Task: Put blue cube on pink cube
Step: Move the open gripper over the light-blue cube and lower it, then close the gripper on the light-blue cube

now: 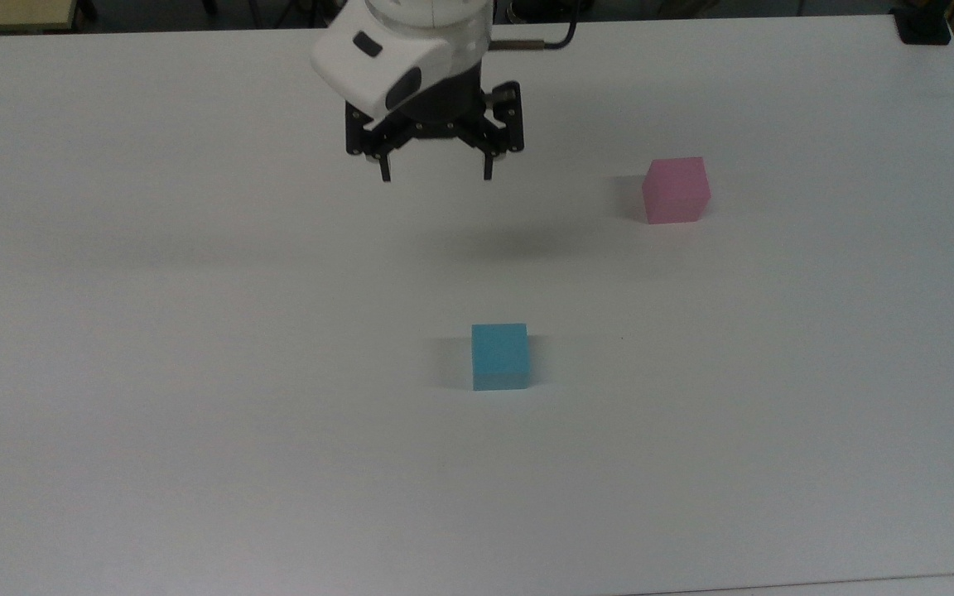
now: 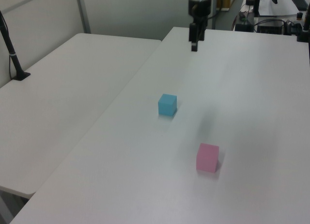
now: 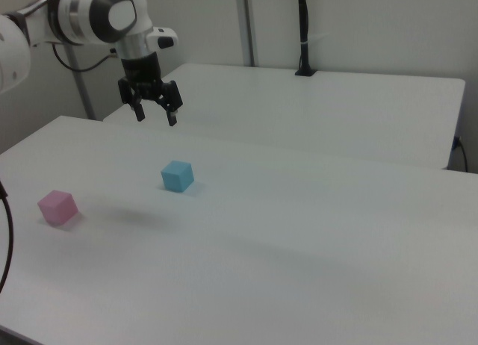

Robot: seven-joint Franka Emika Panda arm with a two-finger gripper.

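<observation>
A light blue cube (image 1: 499, 356) (image 2: 167, 104) (image 3: 177, 175) rests alone near the middle of the white table (image 1: 195, 414). The pink cube (image 1: 675, 189) (image 2: 208, 157) (image 3: 57, 207) sits apart from it, toward the top view's upper right. My gripper (image 1: 436, 175) (image 2: 193, 47) (image 3: 155, 118) hangs open in the air with nothing between its black fingers. In the top view it is above and a little left of the blue cube, well short of it, and its shadow lies on the table between them.
A second white table (image 2: 63, 103) adjoins on the left view's left, with a black post (image 2: 12, 54) clamped at its edge. A black block (image 1: 922, 29) sits at the top view's upper right table corner. Monitors and cables (image 2: 271, 15) stand beyond the far edge.
</observation>
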